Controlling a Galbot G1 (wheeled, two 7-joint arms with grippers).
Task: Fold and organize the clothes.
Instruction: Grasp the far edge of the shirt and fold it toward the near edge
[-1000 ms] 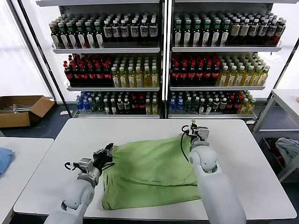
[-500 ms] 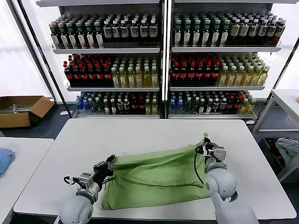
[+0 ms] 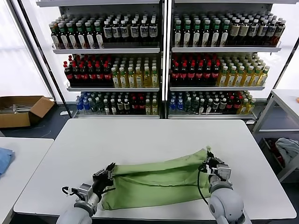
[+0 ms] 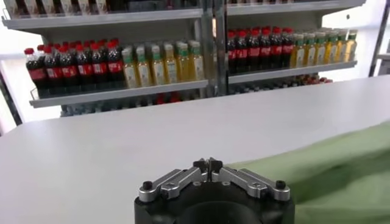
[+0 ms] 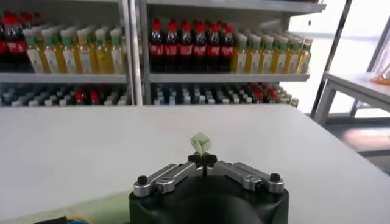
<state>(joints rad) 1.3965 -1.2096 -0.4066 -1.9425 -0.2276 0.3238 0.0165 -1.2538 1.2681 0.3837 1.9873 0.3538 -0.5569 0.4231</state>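
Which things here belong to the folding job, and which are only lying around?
Part of the job:
green shirt
left gripper, shut on its corner
right gripper, shut on the other corner

Lying about:
blue cloth
cardboard box
bottle shelves

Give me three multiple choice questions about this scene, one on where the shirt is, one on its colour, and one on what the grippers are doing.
1. Where does the shirt lie?
A. on the white table
B. on a shelf
C. in the cardboard box

2. What colour is the shirt?
A. blue
B. light green
C. red

3. What state are the grippers in?
A. both open
B. only the left shut
C. both shut on the shirt

Answers:
1. A, it is spread along the table's near edge.
2. B, the fabric is light green in every view.
3. C, the left gripper and right gripper each pinch an end of it.
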